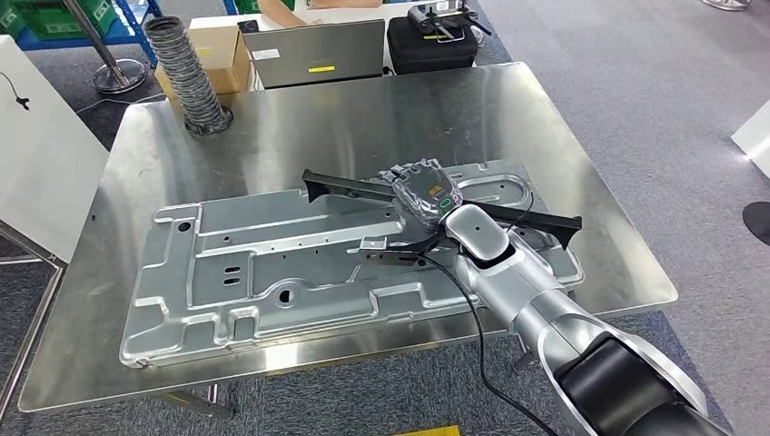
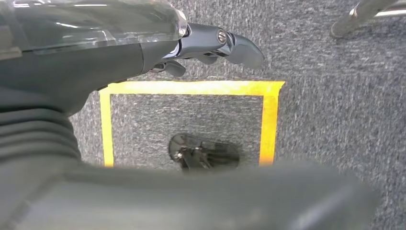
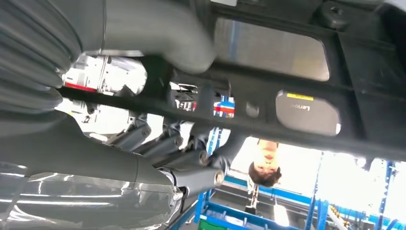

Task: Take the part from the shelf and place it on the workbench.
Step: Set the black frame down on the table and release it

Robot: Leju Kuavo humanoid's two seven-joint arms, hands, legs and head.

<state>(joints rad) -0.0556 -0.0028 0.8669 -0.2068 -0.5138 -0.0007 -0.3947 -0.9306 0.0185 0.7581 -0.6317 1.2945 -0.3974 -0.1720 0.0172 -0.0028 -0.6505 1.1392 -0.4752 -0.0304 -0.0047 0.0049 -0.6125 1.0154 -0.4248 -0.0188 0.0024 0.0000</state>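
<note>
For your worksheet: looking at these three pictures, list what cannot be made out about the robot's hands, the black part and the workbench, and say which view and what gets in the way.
- Right hand, head view: its fingers are hidden under its own back, so the hold on the black part is unclear.
- Black part, right wrist view: dark against bright backlight; contact with the pressed metal panel is not visible.
- Left hand, left wrist view: mostly hidden behind its cover.
- Workbench, head view: part of the near edge hidden by the right arm.

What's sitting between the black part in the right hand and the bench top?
The stamped metal panel covers the workbench directly under the black part, which the right hand holds over it. Bare steel shows beyond the panel's far and right edges.
</note>
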